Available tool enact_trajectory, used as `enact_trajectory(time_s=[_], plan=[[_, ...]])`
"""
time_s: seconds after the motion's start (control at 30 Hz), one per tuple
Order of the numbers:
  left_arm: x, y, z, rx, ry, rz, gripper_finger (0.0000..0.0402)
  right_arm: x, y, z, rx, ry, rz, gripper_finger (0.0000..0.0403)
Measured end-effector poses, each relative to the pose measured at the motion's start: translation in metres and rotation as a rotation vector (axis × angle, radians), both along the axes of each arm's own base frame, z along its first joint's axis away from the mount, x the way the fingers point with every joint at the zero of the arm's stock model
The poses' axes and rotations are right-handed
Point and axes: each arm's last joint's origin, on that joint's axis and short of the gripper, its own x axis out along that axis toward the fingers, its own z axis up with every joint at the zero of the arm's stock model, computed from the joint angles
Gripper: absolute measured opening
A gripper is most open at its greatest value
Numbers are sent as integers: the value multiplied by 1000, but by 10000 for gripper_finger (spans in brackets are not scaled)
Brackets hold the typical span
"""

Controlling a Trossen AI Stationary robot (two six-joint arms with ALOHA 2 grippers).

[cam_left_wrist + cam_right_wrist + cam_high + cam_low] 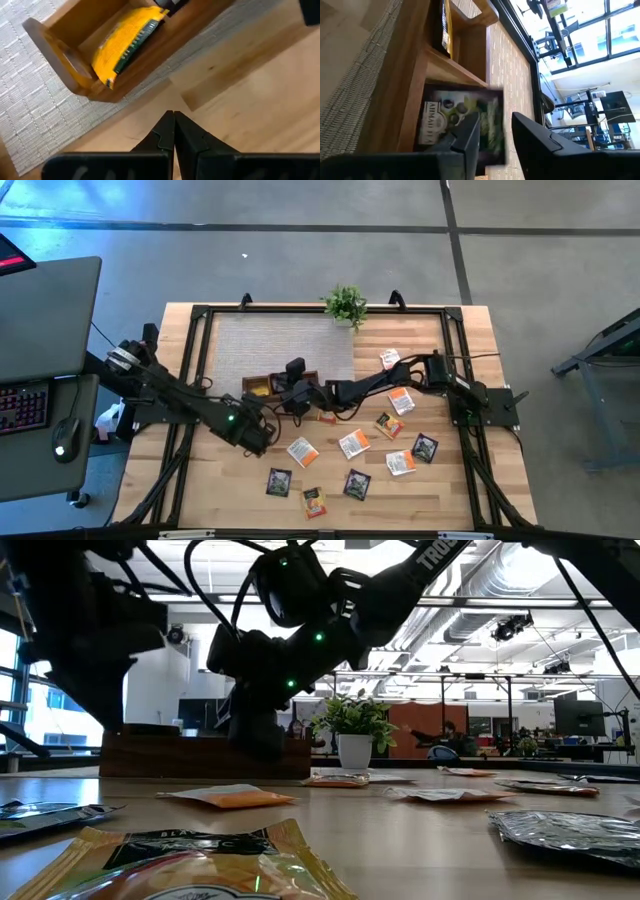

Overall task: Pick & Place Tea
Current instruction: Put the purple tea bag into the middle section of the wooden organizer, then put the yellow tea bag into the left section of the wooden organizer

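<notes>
Partway: wooden tray (pixel 262 384) holds a yellow sachet (pixel 125 42); a dark green-print sachet (pixel 462 127) sits in the next compartment under the right gripper (pixel 495 131), jaws parted, apparently just released. Left gripper (pixel 173 131) moves beside the tray, jaws closed and empty. About ten sachets (pixel 352 444) remain on the table (pixel 450 500), away from the tray.

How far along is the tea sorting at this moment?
Done: a yellow sachet already lies in one compartment of the wooden tray. In hand: the right gripper is over the tray, jaws apart, with a dark green-print sachet in the next compartment, apparently just let go. The left gripper moves shut and empty beside the tray. Left: about ten sachets lie scattered on the table.
</notes>
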Motion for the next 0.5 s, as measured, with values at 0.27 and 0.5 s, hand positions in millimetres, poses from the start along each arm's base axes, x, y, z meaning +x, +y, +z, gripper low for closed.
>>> enact_trajectory(time_s=[0.27,0.5], plan=[[7,18,-1,36,18,25,0,0,0,1,-5,-19,-51,117],[13,40,-1,54,74,31,0,-3,10,2,-87,-12,-162,117]])
